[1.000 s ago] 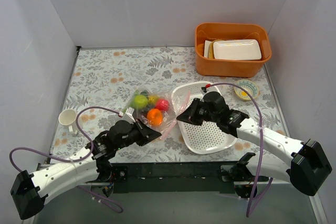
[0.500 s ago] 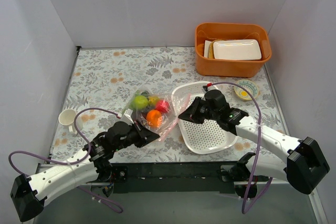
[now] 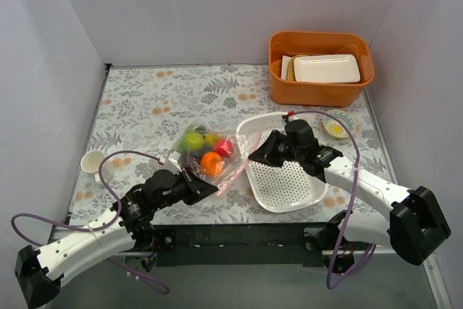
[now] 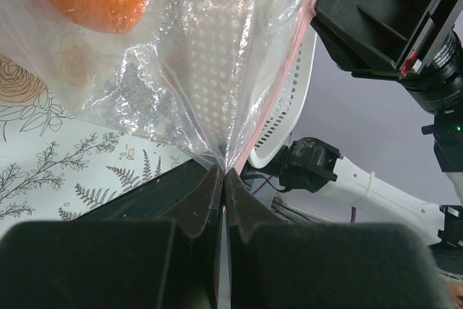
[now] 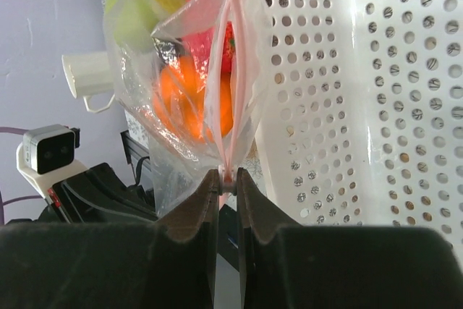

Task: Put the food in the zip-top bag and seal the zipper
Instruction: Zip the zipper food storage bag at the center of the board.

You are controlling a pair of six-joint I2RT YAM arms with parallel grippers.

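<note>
The clear zip-top bag (image 3: 214,155) lies on the floral cloth, stretched between both grippers. Inside it sits the food: an orange (image 3: 212,162), a red fruit (image 3: 224,146) and a yellow-green fruit (image 3: 193,140). My left gripper (image 3: 210,187) is shut on the bag's near corner (image 4: 223,168). My right gripper (image 3: 255,155) is shut partway along the pink zipper (image 5: 228,176). In the right wrist view the zipper's two pink strips (image 5: 226,70) stand apart above the jaws, with the orange (image 5: 189,110) behind them.
The white perforated basket (image 3: 289,186) lies under the right arm, just right of the bag. A white cup (image 3: 92,162) stands at the left. An orange bin (image 3: 318,92) holding white dishes sits at the back right, with a small patterned dish (image 3: 338,124) in front of it.
The left arm has drawn slightly toward the near left and the right gripper has edged right and away. Both grips hold, and the bag stays in place.
</note>
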